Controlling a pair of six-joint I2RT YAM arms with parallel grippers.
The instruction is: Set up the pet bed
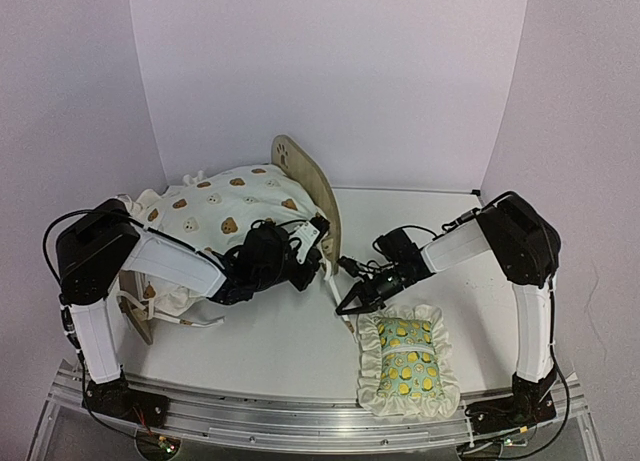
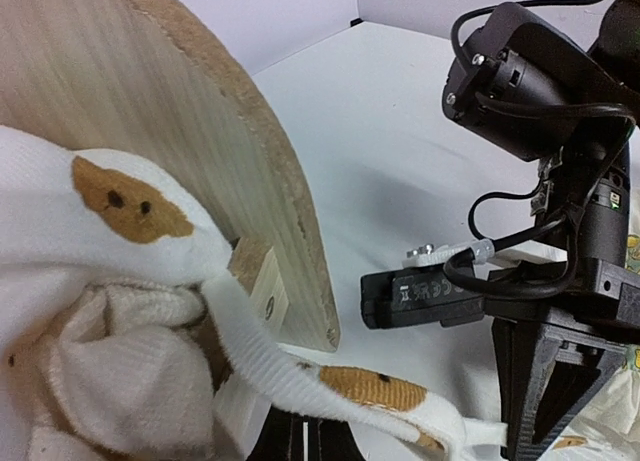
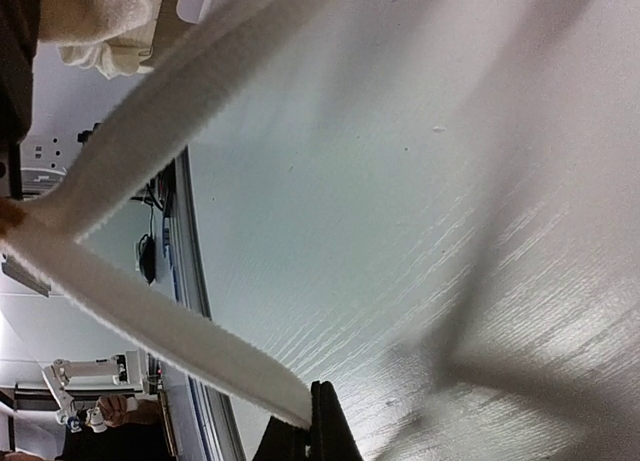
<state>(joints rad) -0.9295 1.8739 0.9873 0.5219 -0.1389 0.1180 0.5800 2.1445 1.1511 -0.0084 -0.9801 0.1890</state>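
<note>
Cream cushion lay on the bed, which stood at the back left of the surface. The step, I judge, was fastening a tie beside the headboard. To do it well, the tie should be pulled taut and low, then guided round the frame. The right end effector was closed on the tie's end, its arm bent and reaching left. The left end effector rested by the cushion; it was closed.

Nothing is legible, only blurred embossed marks on a black arm part.
</note>
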